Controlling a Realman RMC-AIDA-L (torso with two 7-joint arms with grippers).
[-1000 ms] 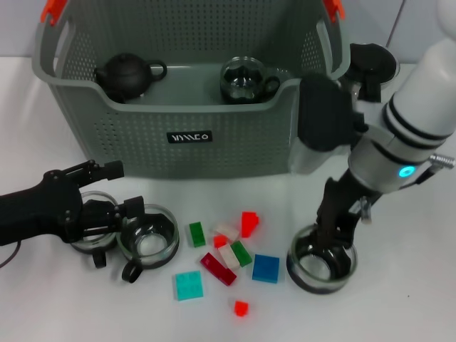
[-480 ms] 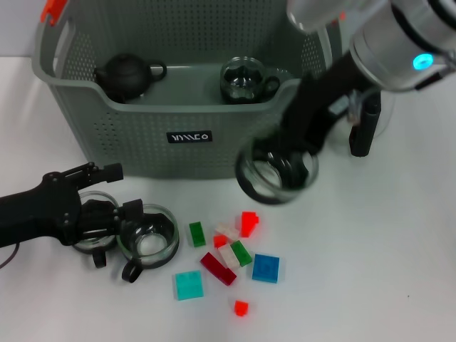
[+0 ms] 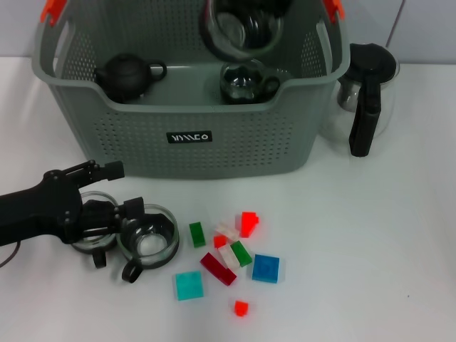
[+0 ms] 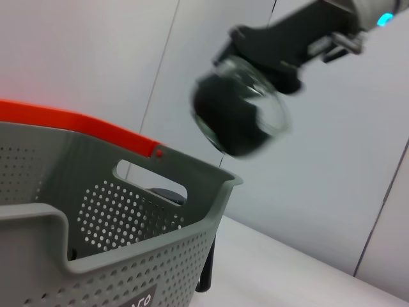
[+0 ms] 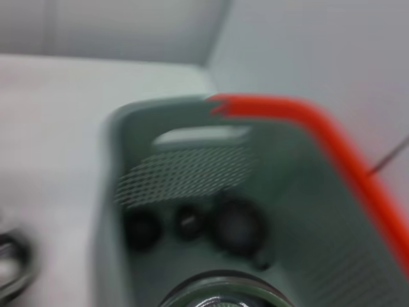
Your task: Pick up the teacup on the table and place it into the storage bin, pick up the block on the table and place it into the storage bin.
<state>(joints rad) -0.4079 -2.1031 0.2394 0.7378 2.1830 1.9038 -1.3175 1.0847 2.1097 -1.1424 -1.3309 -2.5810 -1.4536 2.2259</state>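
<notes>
The right gripper (image 4: 281,54) is clamped on a round clear glass teacup (image 3: 241,27). The big grey-green holey plastic storage bin (image 3: 214,135) sits right below it, so the cup must go straight down.

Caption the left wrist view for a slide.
Right claw holds a clear glass teacup above the grey-green perforated storage bin.

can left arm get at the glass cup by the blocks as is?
Probably yes: the left end effector hovers above the glass cup on the table, nothing between them; the blocks lie clear to one side.
</notes>
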